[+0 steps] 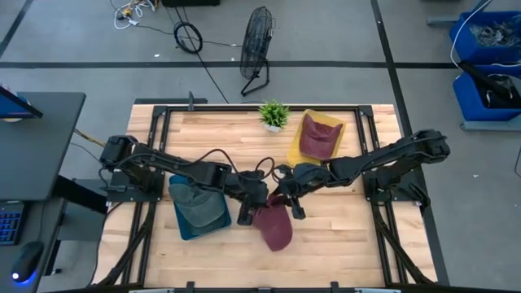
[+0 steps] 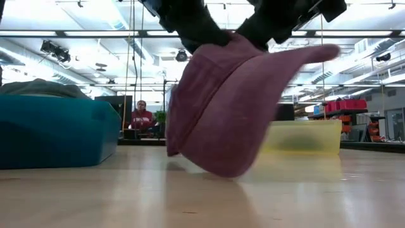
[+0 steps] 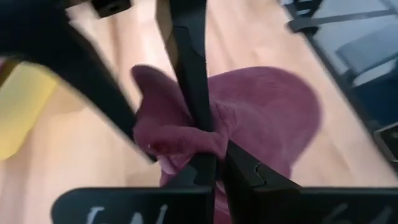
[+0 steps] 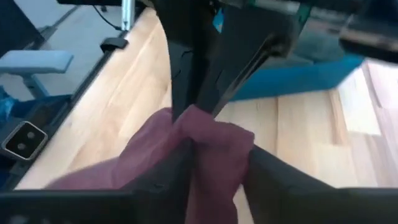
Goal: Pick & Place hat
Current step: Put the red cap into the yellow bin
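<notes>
A maroon cap (image 1: 274, 228) sits near the table's near middle, held by my left gripper. My left gripper (image 1: 247, 210) comes in from the left and my right gripper (image 1: 288, 205) from the right; the left is shut on the cap's upper edge, the right still closing. In the low view the cap (image 2: 234, 107) hangs below the two dark grippers, brim pointing right, its lowest part just at the table top. A grey-green cap (image 1: 198, 205) lies in a teal bin (image 1: 186, 229) on the left. Another maroon cap (image 1: 317, 137) lies on a yellow tray (image 1: 297, 146). My left gripper (image 3: 217, 149) pinches a bunched fold of the cap's rim (image 3: 180, 140) between its two fingers, slanting down from the table's left. The cap's crown (image 3: 273, 118) hangs beyond the fingers. My right gripper (image 4: 217, 152) is closing on a raised fold of the cap's fabric (image 4: 217, 134) between its two fingers, slanting down from the table's right, close beside the left gripper's fingers (image 4: 193, 68). The rest of the cap (image 4: 118, 171) droops below it.
A small potted plant (image 1: 273, 114) stands at the far edge next to the yellow tray. The teal bin (image 2: 57, 130) is close on the cap's left. Bare wood lies on the near right of the table (image 1: 342, 244). A person (image 2: 141, 117) sits in the room behind.
</notes>
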